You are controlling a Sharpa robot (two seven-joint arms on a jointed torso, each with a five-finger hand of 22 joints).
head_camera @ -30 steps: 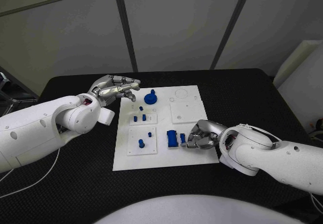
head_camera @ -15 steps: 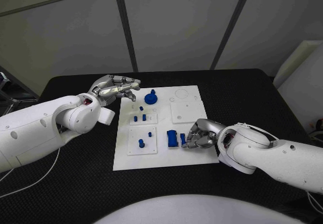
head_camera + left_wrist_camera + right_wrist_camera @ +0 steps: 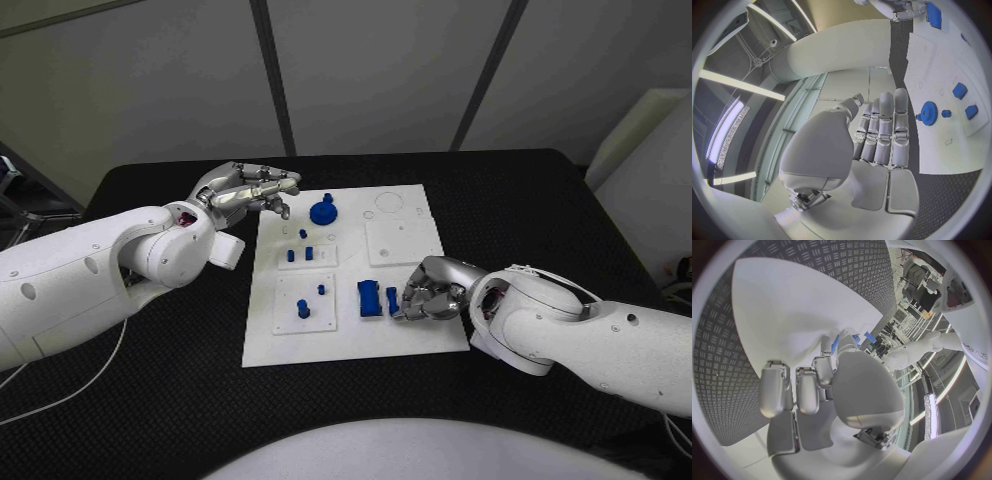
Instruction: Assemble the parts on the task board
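Head view: white board (image 3: 411, 335) lies at centre of the black table (image 3: 173, 400), long side running 12 to 6 o'clock, tilted slightly. The board is a flat rectangular plate carrying three raised square pads, plus faint circular outlines near its 1 o'clock corner.

Blue parts on the board:
- Round gear (image 3: 325, 210) with an upright stub, at the board's 11 o'clock end. The left wrist view shows it toothed, with a small blue peg (image 3: 946, 113) beside it.
- Small pins (image 3: 297, 251) standing on the upper-left pad, apart from each other.
- Upright post (image 3: 302, 307) on the lower-left pad, with a smaller pin just beside it toward 1 o'clock.
- Rectangular block (image 3: 371, 298) near board centre, toward 4 o'clock; a narrow bar (image 3: 391, 297) just to its 3 o'clock side.

Left hand (image 3: 245, 189): above the table at the board's 10 o'clock corner, beside the gear and not touching it. Fingers curled inward; left wrist view shows them side by side and nothing in them.

Right hand (image 3: 428, 291): over the board's 4 o'clock edge, fingers curled down near the narrow bar. Right wrist view shows fingers (image 3: 831, 345) closed, with blue pieces beyond them, not between them. Block not touched, as far as can be seen.
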